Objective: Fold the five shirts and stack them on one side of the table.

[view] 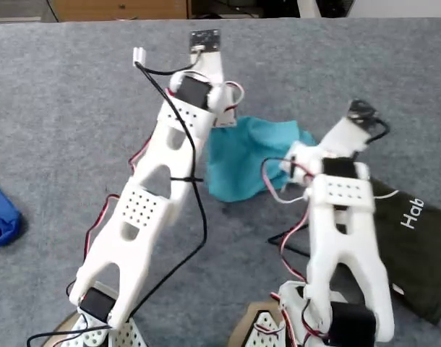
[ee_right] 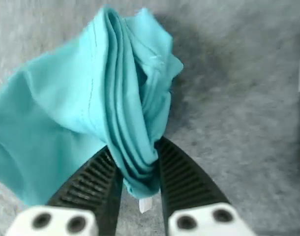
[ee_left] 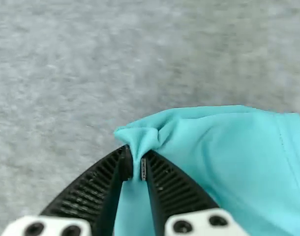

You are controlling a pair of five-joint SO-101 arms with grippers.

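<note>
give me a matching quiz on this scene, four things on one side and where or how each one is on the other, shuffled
Things:
1. teal shirt
2. blue shirt
3. dark shirt
4. table

States:
a. grey surface
b. lying at the high view's left edge
c. pinched by the left gripper and the right gripper
d. lying at the high view's right edge

Pairs: 1-c; 2-b; 3-d; 4-a
</note>
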